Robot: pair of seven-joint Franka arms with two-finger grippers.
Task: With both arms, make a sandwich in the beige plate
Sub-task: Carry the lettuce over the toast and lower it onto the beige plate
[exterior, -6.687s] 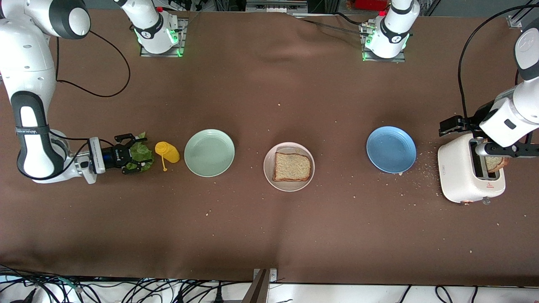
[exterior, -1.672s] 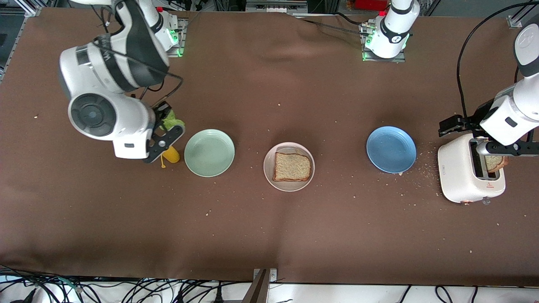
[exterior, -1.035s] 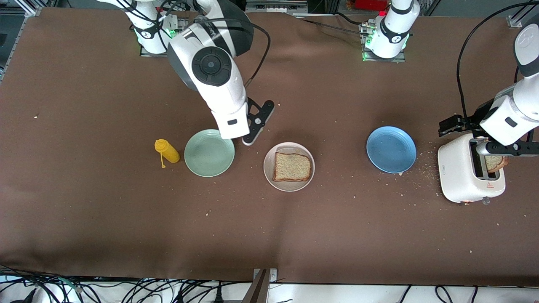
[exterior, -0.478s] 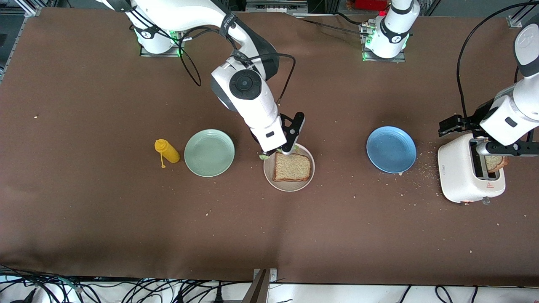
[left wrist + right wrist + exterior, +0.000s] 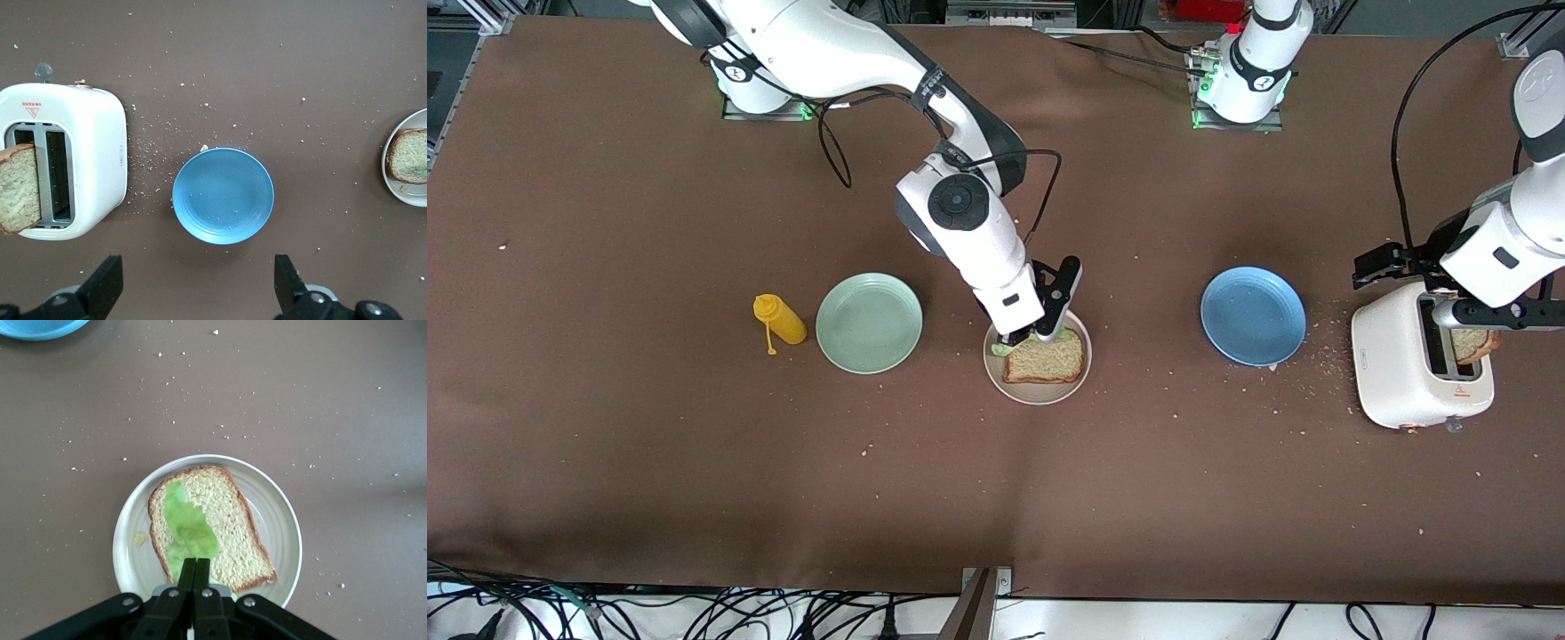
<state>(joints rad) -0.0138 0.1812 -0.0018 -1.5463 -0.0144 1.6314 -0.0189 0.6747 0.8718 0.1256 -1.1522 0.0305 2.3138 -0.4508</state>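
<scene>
A slice of brown bread [image 5: 1051,360] [image 5: 230,523] lies on the beige plate [image 5: 1040,395] [image 5: 280,520] in the middle of the table. My right gripper [image 5: 1037,336] [image 5: 195,563] is over the plate's edge, shut on a green lettuce leaf [image 5: 190,527] [image 5: 1003,349] that drapes over the slice. A second bread slice [image 5: 1472,343] [image 5: 17,190] stands in the white toaster [image 5: 1396,373] [image 5: 93,147]. My left gripper [image 5: 1375,265] [image 5: 193,293] waits open and holds nothing, above the table beside the toaster.
A blue plate [image 5: 1252,316] [image 5: 223,195] sits between the beige plate and the toaster, with crumbs scattered around it. A mint-green plate [image 5: 869,322] and a yellow squeeze bottle [image 5: 780,322] lie toward the right arm's end of the table.
My right arm has swung with the lettuce from beside the yellow bottle, past the mint-green plate, to over the beige plate. The left arm has not moved.
</scene>
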